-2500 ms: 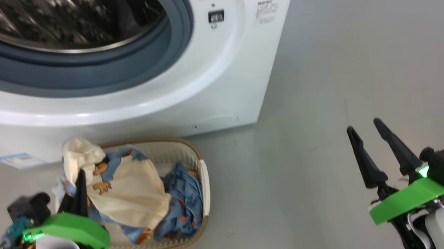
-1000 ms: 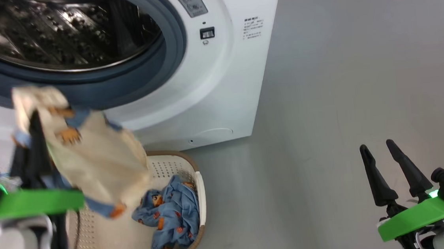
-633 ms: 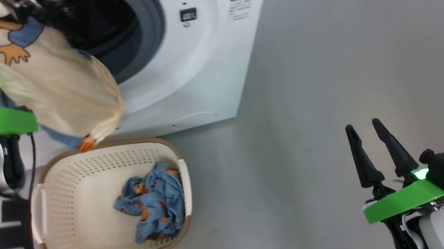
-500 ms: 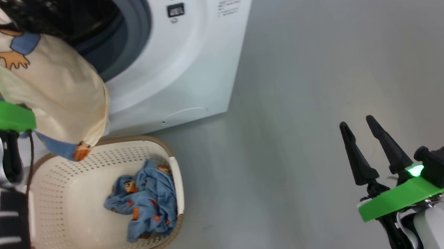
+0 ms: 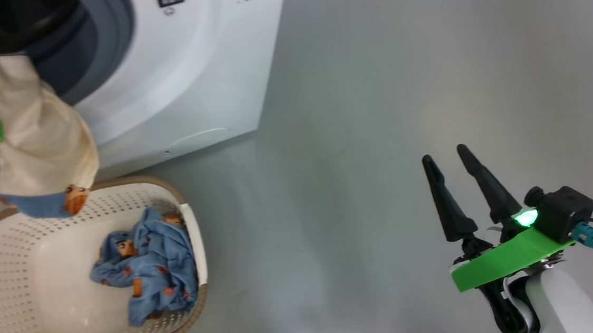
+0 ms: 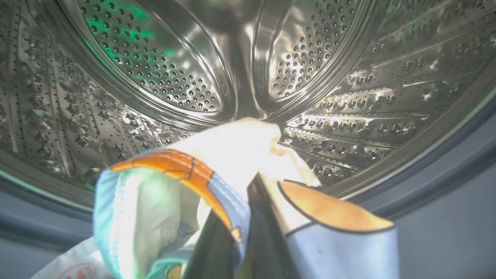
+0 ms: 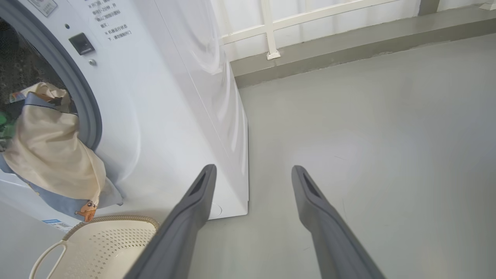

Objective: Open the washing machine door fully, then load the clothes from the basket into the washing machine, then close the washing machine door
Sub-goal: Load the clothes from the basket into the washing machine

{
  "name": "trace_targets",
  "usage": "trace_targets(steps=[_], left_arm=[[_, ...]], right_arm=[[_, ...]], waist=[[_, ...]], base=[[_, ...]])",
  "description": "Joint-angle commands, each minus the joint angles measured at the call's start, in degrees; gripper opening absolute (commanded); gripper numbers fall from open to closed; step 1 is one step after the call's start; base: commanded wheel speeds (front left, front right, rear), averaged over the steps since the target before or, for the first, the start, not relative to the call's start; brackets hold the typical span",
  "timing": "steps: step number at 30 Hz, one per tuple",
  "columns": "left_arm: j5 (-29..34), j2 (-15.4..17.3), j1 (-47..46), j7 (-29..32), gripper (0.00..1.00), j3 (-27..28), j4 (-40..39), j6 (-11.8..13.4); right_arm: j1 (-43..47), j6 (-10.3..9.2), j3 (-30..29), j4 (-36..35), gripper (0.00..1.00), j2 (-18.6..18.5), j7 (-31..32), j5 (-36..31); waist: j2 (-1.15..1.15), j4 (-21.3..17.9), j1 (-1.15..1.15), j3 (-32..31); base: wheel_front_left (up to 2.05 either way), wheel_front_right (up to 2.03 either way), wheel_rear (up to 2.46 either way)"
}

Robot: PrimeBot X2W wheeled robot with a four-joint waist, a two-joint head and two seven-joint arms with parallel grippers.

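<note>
Head view: the loading step is in hand. The mouth of the washing machine (image 5: 188, 64) is seen open, so the opening step is judged done. A cream garment (image 5: 35, 139) with blue and orange trim is hung at the far left, its top at the mouth and its tail just above the basket (image 5: 197, 248). The basket is set on the floor (image 5: 376, 102) near the machine's front. One blue printed garment (image 5: 145, 263) is left in it, at the right side. The right gripper (image 5: 443, 154) is held well to the right over bare floor, fingers spread, nothing between them.

Left wrist view: the left gripper (image 6: 254, 186) is clamped tight on the cream garment, with fabric bunched over both fingers. The steel drum (image 6: 162, 69) is faced straight on. The blue-grey seal (image 6: 445, 170) is seen low at both sides.

Right wrist view: most of the cream garment is seen draped outside, over the seal and the white front. The right fingers are set wide apart and empty.

Next, as judged: the garment is to be carried deeper past the seal before release, so no tail is left on the lip. Then the blue garment is to be fetched. Closing comes last.
</note>
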Motion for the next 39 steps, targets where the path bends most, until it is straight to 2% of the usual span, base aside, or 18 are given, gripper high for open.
trace_targets(steps=[1, 7, 11, 15, 18, 19, 20, 21, 22, 29, 39], left_arm=[[-0.4, 3.6, -2.6, 0.0, 0.0, 0.2, 0.7, -0.1], [-0.2, 5.5, -8.9, -0.3, 0.0, -1.2, 4.7, -0.1], [1.1, 6.8, -11.1, -0.4, 0.0, -0.1, -2.7, 0.7], [2.2, 6.9, -9.8, -0.4, 0.0, 2.9, -12.3, 1.3], [3.5, 6.5, -7.8, -0.4, 0.01, 4.4, -15.8, 1.2], [3.7, 6.2, -7.1, -0.4, 0.13, 4.9, -16.0, 1.1], [3.8, 5.9, -6.4, -0.4, 0.31, 5.2, -15.4, 1.0], [4.1, 5.7, -5.9, -0.4, 0.59, 5.3, -14.4, 0.9], [4.3, 5.6, -5.6, -0.4, 1.0, 5.2, -13.3, 0.9], [4.3, 4.8, -5.3, -0.4, 1.0, 6.0, -9.0, 0.3], [3.3, 2.5, -2.7, -0.4, 1.0, 7.5, -9.0, 0.0]], right_arm=[[-0.8, 0.09, 1.6, -1.3, 1.0, 0.1, -0.3, 0.6], [-1.5, 0.09, 2.6, -1.5, 1.0, 0.7, -0.3, 0.8], [-2.2, 0.09, 2.7, -1.9, 1.0, 1.0, -0.3, 0.9], [-2.9, 0.09, 2.6, -2.2, 1.0, 1.4, -0.3, 0.9], [-3.3, 0.09, 2.4, -2.3, 1.0, 1.6, -0.3, 0.8], [-3.4, 0.09, 2.4, -2.3, 1.0, 1.7, -0.3, 0.8], [-3.5, 0.09, 2.3, -2.2, 1.0, 1.7, -0.3, 0.8], [-3.5, 0.09, 2.4, -2.2, 1.0, 1.8, -0.3, 0.8], [-3.5, 0.09, 2.4, -2.1, 1.0, 1.8, -0.3, 0.7], [-3.7, 0.09, 2.5, -1.9, 1.0, 1.7, -0.3, 0.7], [-3.7, 0.09, 2.2, -2.1, 1.0, 1.2, -0.3, 0.5]], waist=[[0.0, -1.5, 0.0, 1.5], [0.0, -2.7, 0.0, 2.9], [0.0, -3.1, 0.0, 4.2], [0.0, -3.2, 0.0, 5.5], [0.0, -3.2, 0.0, 6.0], [0.0, -3.1, 0.0, 6.1], [0.0, -3.0, 0.0, 6.1], [0.0, -2.9, 0.0, 6.1], [0.0, -2.8, 0.0, 6.1], [0.0, -2.0, 0.0, 5.9], [0.0, -0.5, 0.0, 5.2]], base=[[0.0, 0.0, 0.0], [0.0, 0.0, 0.0], [0.0, 0.0, 0.0], [0.0, 0.0, 0.0], [0.0, 0.0, 0.0], [0.0, 0.0, 0.0], [0.0, 0.0, 0.0], [0.0, 0.0, 0.0], [0.0, 0.0, 0.0], [0.0, 0.0, 0.0], [0.0, 0.0, 0.0]])
